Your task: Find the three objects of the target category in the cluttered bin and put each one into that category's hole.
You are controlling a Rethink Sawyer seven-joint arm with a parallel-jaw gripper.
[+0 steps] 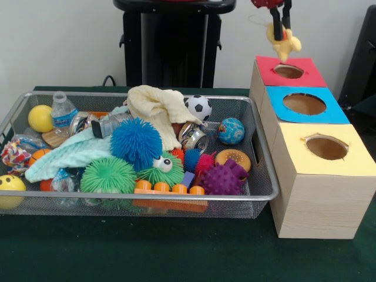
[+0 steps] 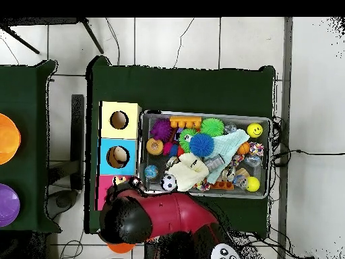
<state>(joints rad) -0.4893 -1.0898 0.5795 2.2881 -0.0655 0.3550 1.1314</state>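
1. Starting at the desk's (image 1: 176,252) near edge, the wire bin (image 1: 264,188) is heaped full: an orange block strip (image 1: 167,189), a purple spiky ball (image 1: 225,178), a green spiky ball (image 1: 108,175), a blue spiky ball (image 1: 136,142), a pale green cloth (image 1: 70,157) and a yellow smiley ball (image 1: 10,185).
2. Farther back in the bin lie a cream cloth (image 1: 158,108), a soccer ball (image 1: 198,107), a globe ball (image 1: 231,131), a plain yellow ball (image 1: 40,118) and a water bottle (image 1: 63,114); its label is too small to read, and no other writing shows.
3. Beside the bin stands the wooden box, with a yellow hole (image 1: 326,147) nearest, a blue hole (image 1: 304,104) in the middle and a red hole (image 1: 288,71) farthest.
4. Above the red hole, the claw (image 1: 281,26) is closed on a yellow toy (image 1: 284,42), which hangs clear of the opening.
5. Judging progress: this toy looks about to be dropped, so one delivery is nearly done. The overhead view shows something pale inside the blue hole, nothing clear in the others. How many targets are already placed cannot be told; the bin probably needs further searching.
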